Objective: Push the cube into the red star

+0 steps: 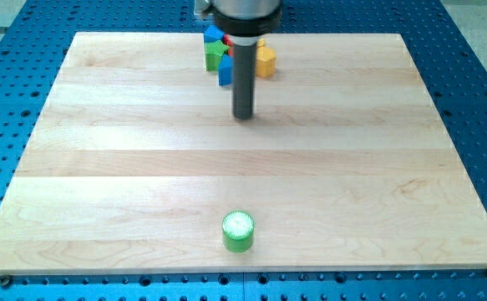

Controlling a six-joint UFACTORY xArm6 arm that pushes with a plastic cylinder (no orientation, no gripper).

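Observation:
A cluster of blocks sits at the view's top centre of the wooden board point(101, 167). In it I see a blue block point(214, 34), a green block point(216, 54), another blue block point(225, 72), a yellow block point(265, 61) and a sliver of a red block point(227, 41) that could be the red star. The rod hides much of the cluster, so shapes are hard to tell. My tip point(243, 115) rests on the board just below the cluster, apart from the blocks.
A green cylinder point(238, 231) stands alone near the view's bottom centre. The board lies on a blue perforated table point(477, 100).

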